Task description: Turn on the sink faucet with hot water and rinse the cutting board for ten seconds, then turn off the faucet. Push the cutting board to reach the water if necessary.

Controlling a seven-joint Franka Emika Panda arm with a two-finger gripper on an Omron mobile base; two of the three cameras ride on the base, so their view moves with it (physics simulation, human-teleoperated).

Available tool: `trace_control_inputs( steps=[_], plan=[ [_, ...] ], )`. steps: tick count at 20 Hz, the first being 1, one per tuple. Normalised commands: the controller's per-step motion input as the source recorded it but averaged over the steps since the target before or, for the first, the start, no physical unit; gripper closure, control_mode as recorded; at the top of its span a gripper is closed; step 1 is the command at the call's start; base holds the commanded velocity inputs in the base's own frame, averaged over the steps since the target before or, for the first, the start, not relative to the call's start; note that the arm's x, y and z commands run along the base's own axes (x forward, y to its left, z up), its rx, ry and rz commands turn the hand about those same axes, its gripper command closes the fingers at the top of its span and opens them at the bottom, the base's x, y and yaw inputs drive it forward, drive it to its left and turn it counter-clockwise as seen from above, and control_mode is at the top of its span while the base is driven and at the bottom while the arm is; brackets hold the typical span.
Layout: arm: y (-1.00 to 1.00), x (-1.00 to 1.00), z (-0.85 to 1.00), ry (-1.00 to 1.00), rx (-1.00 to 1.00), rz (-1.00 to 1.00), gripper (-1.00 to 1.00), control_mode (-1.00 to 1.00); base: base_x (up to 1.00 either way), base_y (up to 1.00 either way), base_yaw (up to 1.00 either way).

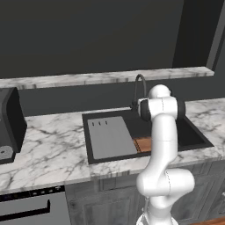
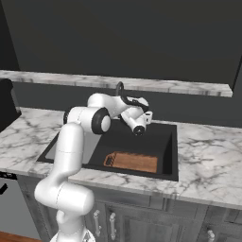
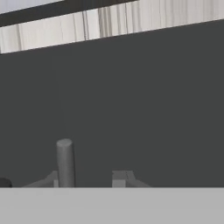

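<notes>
The sink faucet (image 1: 139, 86) arches up dark and thin behind the sink (image 1: 193, 134), a black basin set in marble. In the right base view the faucet (image 2: 120, 90) rises just behind my hand, and my gripper (image 2: 147, 115) reaches toward the back wall at the faucet's base. In the hand view a grey upright lever (image 3: 64, 162) stands between my fingertips, close to the left one, with a gap to the right one; the gripper (image 3: 85, 179) is open. The brown cutting board (image 2: 132, 162) lies flat on the sink floor near the front wall, partly behind my arm (image 1: 141, 143). The water is out of view.
A larger grey slab with three slots (image 1: 110, 136) fills the sink's left half. A dark appliance (image 1: 9, 123) stands on the counter at the far left. A marble ledge (image 1: 105, 78) runs along the dark back wall (image 3: 131, 109) above the faucet.
</notes>
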Motion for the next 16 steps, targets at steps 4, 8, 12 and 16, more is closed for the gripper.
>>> trace_control_inputs(
  steps=[4, 8, 12, 16],
  plan=[
    [-0.81, -0.46, 0.00, 0.00, 0.04, 0.00, 1.00, -1.00, 0.00, 0.00, 0.00],
    [-0.79, -0.42, 0.00, 0.00, 0.04, 0.00, 1.00, -1.00, 0.00, 0.00, 0.00],
    [-0.79, -0.33, 0.00, 0.00, 0.04, 0.00, 1.00, -1.00, 0.00, 0.00, 0.00],
    [-0.84, -0.20, 0.00, 0.00, 0.05, 0.00, 1.00, -1.00, 0.00, 0.00, 0.00]
  ],
)
